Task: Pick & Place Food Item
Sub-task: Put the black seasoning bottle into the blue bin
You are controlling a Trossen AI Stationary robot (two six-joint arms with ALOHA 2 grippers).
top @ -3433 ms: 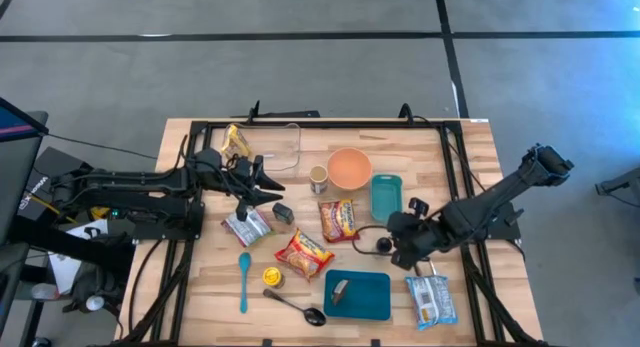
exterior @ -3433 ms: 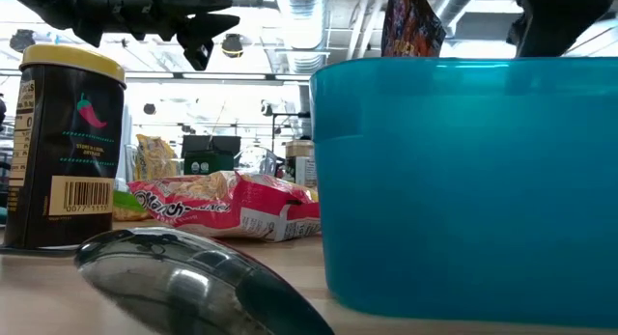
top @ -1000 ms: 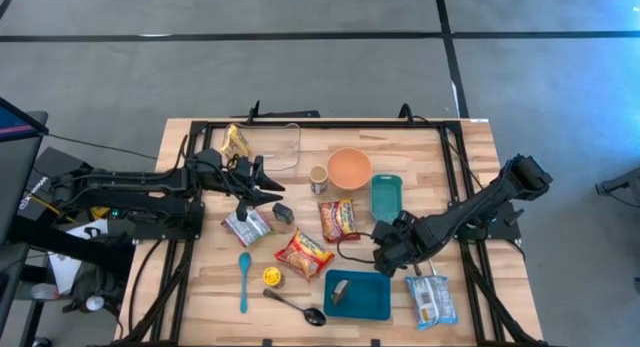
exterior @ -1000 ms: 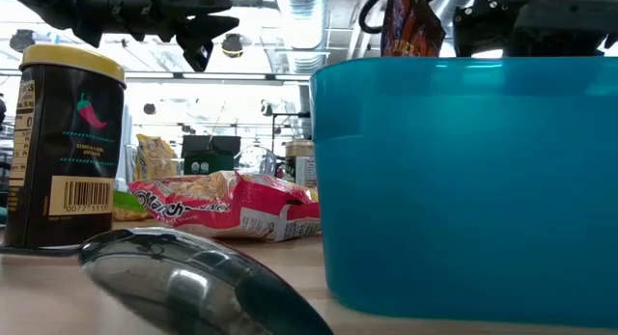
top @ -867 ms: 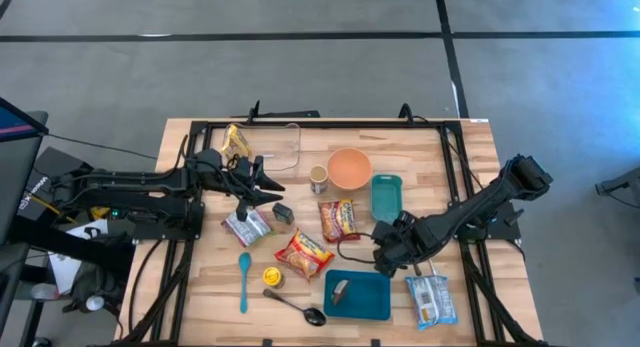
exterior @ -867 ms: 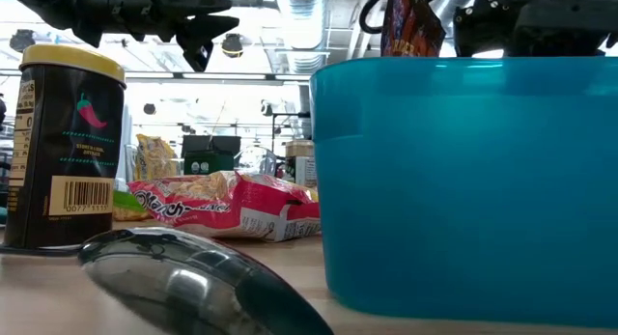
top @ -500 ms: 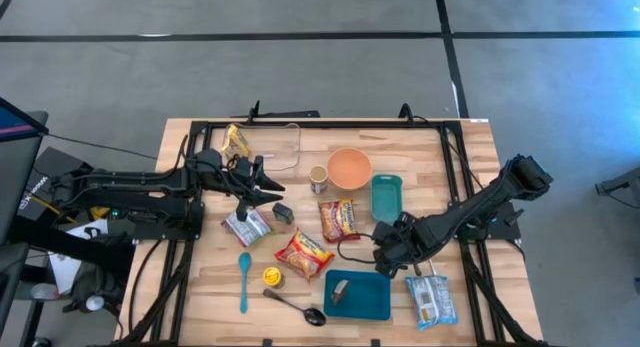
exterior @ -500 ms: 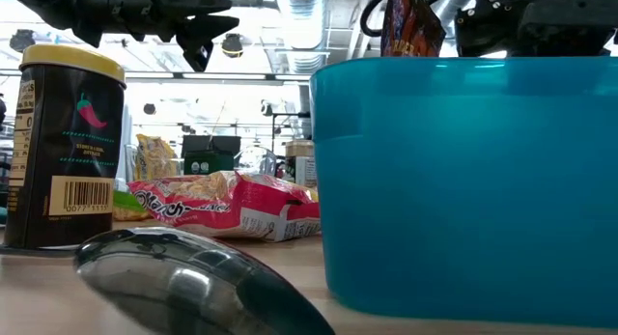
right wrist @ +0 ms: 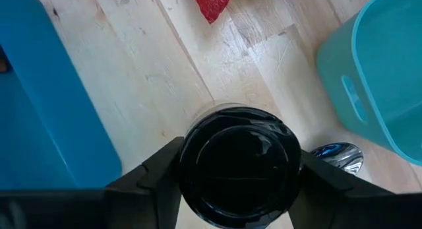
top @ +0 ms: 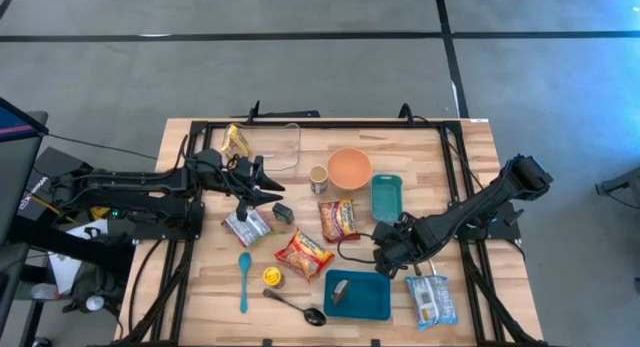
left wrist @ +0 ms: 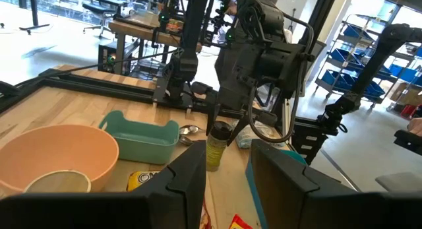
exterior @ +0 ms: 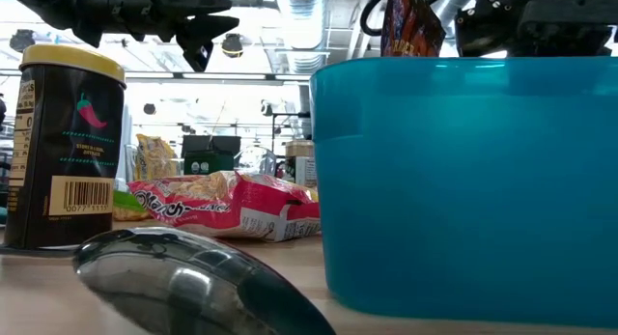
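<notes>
While the left gripper (top: 268, 186) hangs partly open and empty above the table's (top: 462, 147) left half, the right gripper (right wrist: 239, 168) has its fingers (right wrist: 157, 164) flanking a black-lidded jar (right wrist: 239, 166), hemmed between the blue tray (top: 372, 297) and teal container (top: 386, 197); contact cannot be told.

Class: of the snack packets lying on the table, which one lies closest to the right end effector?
The white packet near the table's front right corner, beside the blue tray. It lies just in front of the right end effector; the red packets lie farther off.
</notes>
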